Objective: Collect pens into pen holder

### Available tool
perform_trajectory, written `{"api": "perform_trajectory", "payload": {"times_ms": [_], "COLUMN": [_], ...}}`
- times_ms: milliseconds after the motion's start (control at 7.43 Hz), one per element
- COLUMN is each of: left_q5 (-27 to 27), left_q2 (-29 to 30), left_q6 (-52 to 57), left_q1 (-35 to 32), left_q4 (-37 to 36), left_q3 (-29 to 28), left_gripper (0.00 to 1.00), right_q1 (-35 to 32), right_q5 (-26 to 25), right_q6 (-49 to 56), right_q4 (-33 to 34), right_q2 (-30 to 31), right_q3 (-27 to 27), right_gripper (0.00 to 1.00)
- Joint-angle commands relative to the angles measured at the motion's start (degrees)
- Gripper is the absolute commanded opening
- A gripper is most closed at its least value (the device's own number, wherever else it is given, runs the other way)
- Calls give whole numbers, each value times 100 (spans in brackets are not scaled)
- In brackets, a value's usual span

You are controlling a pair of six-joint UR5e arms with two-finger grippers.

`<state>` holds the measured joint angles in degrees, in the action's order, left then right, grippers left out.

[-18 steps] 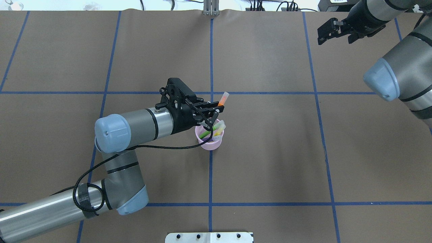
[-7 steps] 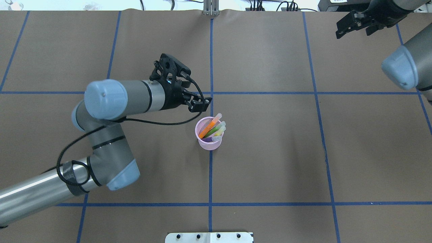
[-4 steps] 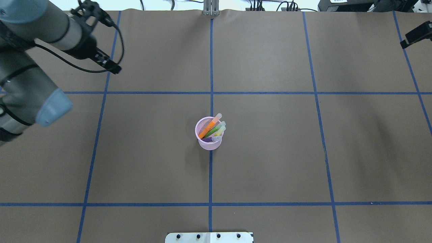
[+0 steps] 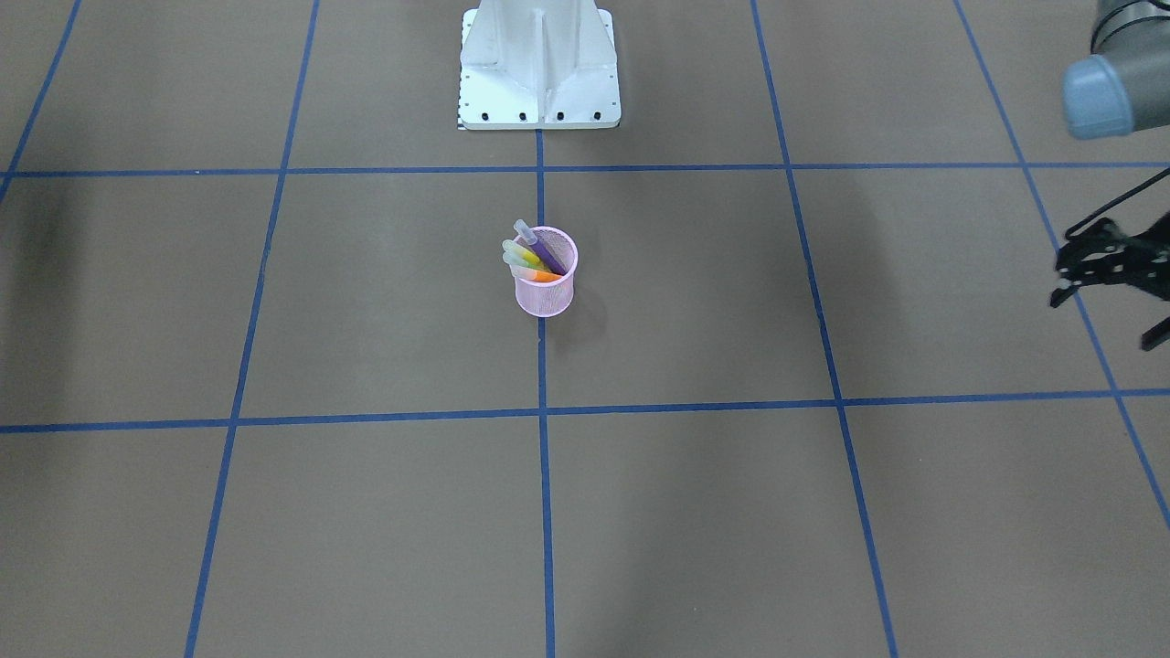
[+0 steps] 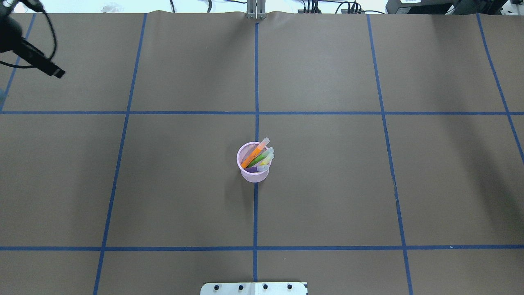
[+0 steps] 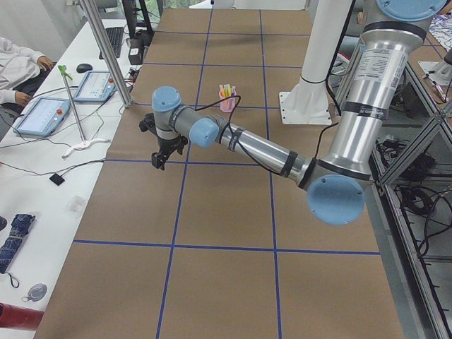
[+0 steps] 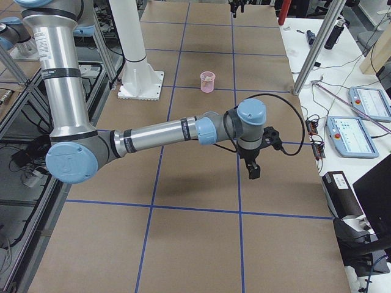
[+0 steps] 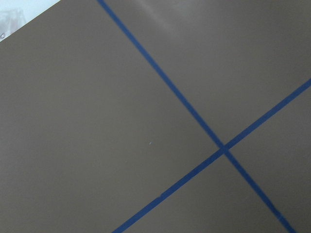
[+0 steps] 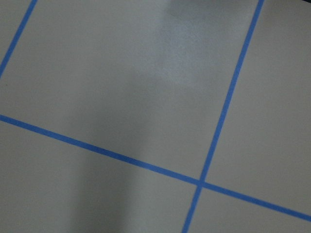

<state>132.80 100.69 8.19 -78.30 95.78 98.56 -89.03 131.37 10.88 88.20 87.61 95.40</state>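
The pink mesh pen holder (image 5: 254, 174) (image 4: 545, 292) stands upright at the table's middle on a blue line. Inside it lean the orange pen (image 5: 254, 155), the green pen (image 5: 256, 161), the yellow pen (image 5: 266, 160) and the purple pen (image 4: 549, 252), pale caps sticking out over the rim. My left gripper (image 5: 56, 73) (image 4: 1101, 322) hangs far off at the table's left end, open with nothing between its fingers. My right gripper (image 7: 253, 171) shows only in the exterior right view, over the table's right end; it is open.
Brown paper with blue tape lines (image 5: 256, 82) covers the table. The robot's white base plate (image 4: 539, 64) sits at the near edge. Both wrist views show only paper and tape lines, save for a corner of the white bench in the left one. A side bench carries tablets (image 6: 46, 113) and cables, and a person's sleeve (image 6: 18, 63) rests there.
The left gripper let the orange pen go into the pen holder, then pulled back to the table's far left. The right arm withdrew out of the overhead view.
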Motion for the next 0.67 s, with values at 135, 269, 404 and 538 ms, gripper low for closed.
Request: {"api": "perform_trajectory", "payload": {"times_ms": [135,269,404,538], "left_q5": [-18,-52,-61,-53], "left_q2": [-734,-804,-1179,-1331], "left_q6": [429,429,386,351], "left_q1": [-1053,-1221,-1301,-1320], "left_q4": [-705,-771,-797,-911], "left_q3": [-406,-268,-258,-276], "left_gripper": [100,100,100,100], "right_q1": [-281,-281,-281,-281], "right_q5": [-32,-24,20,20], "right_q6": [380,371,284,284], "right_q4": [-48,-39,-31,-39], "right_q2": [696,705,731,688], "right_q3": [-13,-56,-179,-163], "right_gripper": [100,100,100,100]}}
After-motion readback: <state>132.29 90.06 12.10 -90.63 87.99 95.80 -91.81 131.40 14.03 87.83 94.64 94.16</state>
